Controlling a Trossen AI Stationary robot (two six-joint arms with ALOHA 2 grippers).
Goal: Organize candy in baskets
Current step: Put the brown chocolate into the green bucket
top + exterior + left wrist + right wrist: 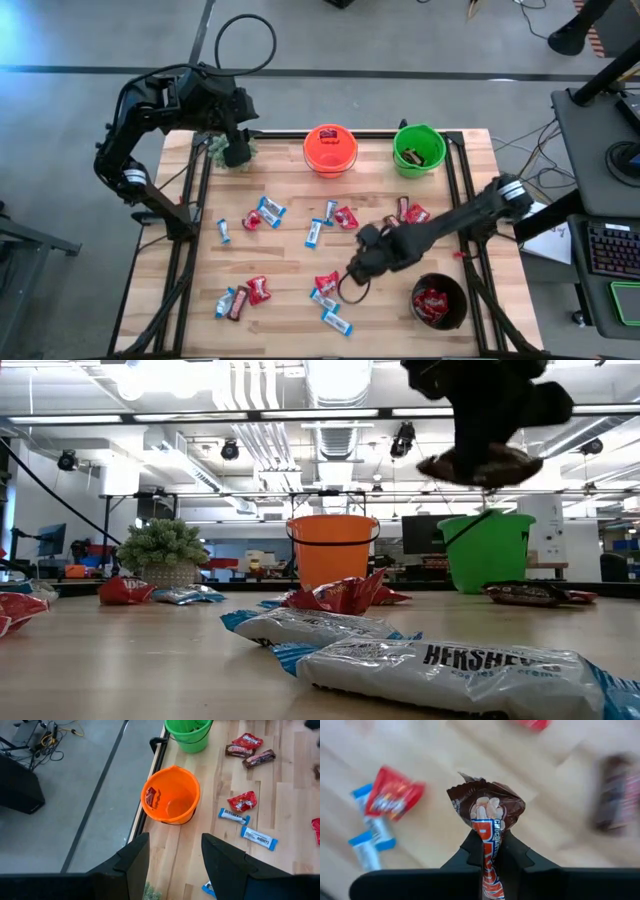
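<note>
Since the brown bar point(487, 815) is pinched around its middle in the shut jaws of the right gripper point(490, 851), lifted off the worktop point(290, 260) just beside the black basket point(440, 302), slippage during transfer is judged unlikely, while the left gripper point(172, 857), jaws open and empty, is parked near the orange basket point(171, 795).

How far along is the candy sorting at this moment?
Early. The orange basket, green basket and black basket each hold some candy. The right hand is shut on a brown bar, lifted off the table. The left hand waits, open. Many sweets remain scattered.
</note>
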